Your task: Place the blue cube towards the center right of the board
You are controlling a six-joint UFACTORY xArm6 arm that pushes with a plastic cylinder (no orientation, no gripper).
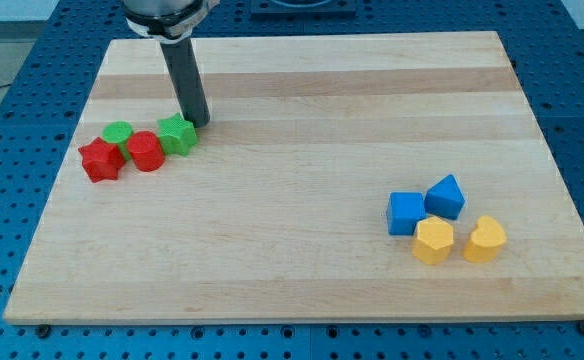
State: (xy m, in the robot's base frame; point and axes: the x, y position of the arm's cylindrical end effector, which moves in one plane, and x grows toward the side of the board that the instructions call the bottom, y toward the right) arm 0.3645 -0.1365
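The blue cube lies at the view's lower right of the wooden board. A second blue block, wedge-like, touches its upper right side. A yellow hexagonal block sits just below the cube and a yellow heart-shaped block lies to the right of that. My tip stands far off at the view's upper left, touching the upper right side of a green star-shaped block.
A red cylinder, a green round block and a red star-shaped block cluster left of the green star. Blue perforated table surrounds the board.
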